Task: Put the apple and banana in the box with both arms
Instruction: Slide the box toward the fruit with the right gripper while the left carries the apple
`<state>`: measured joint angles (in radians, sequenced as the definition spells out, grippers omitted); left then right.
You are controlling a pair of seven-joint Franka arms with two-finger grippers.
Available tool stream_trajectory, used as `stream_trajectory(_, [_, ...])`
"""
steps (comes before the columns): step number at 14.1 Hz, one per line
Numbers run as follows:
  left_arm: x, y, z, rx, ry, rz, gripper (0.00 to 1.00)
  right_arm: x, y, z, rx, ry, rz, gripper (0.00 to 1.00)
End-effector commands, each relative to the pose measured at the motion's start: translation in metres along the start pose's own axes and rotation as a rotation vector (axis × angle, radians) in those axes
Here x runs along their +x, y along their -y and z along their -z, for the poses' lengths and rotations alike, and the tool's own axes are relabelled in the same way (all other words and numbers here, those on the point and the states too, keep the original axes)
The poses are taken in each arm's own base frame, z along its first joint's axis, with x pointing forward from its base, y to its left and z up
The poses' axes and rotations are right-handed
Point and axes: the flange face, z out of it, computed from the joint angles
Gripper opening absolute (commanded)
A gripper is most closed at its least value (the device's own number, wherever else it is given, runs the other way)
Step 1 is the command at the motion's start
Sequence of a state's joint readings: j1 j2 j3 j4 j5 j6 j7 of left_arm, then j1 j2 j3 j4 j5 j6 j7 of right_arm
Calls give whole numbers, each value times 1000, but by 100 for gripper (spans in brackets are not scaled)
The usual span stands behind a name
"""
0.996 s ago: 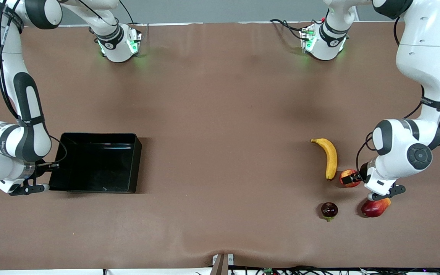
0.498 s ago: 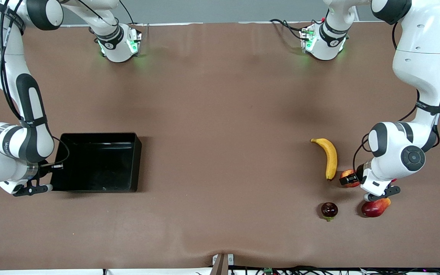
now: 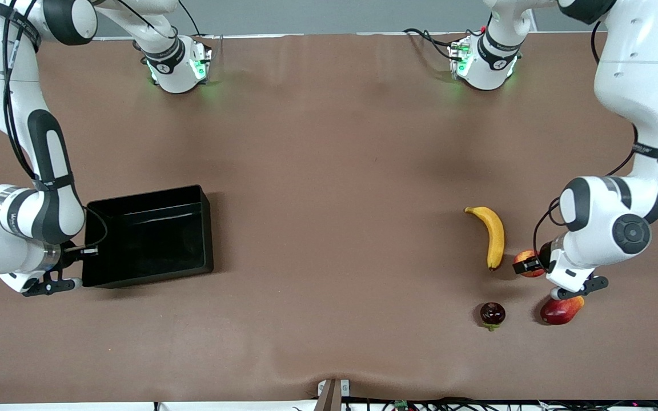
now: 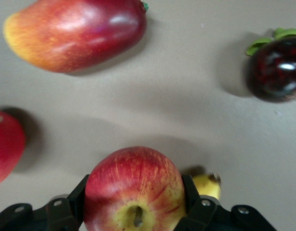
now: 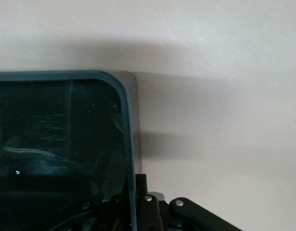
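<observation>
My left gripper (image 3: 530, 266) is shut on the apple (image 3: 525, 258), red with yellow streaks, low over the table beside the banana's camera-side end. In the left wrist view the apple (image 4: 133, 187) fills the space between both fingers (image 4: 80, 195). The yellow banana (image 3: 494, 236) lies on the table; its tip (image 4: 208, 183) shows past the apple. My right gripper (image 3: 80, 251) is shut on the wall of the black box (image 3: 146, 240) at the right arm's end, one finger (image 5: 141, 185) outside the wall (image 5: 128, 144). The box sits skewed.
A red-orange mango-like fruit (image 3: 562, 310) and a dark red fruit with a green crown (image 3: 492, 314) lie nearer the camera than the apple; both also show in the left wrist view (image 4: 76, 33) (image 4: 275, 67). Another red fruit (image 4: 6, 144) lies beside them.
The box has turned in my right gripper's hold, its end toward the table's middle swinging away from the camera. My left gripper has shifted slightly toward the left arm's end with the apple.
</observation>
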<state>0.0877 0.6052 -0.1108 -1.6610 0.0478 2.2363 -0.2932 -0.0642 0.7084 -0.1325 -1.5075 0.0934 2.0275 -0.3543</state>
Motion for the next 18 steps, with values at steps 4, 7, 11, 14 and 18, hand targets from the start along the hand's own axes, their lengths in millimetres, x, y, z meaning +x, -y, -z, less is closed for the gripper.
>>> stream_trajectory(4, [-30,-32,79,12,45,-22,0,15,90,63,41,-35,-31,0])
stream_trajectory(7, [-45,-57,94,8,60,17,0,18,161,71,60,-8,-53,0])
stream_trajectory(11, [-64,-99,107,-16,56,87,0,17,266,74,82,-3,-91,0])
stream_trajectory(14, [-80,-129,112,-29,63,128,0,9,337,67,108,13,-173,0])
stream_trajectory(18, [-104,-172,110,-36,80,189,0,-3,411,54,151,31,-239,0])
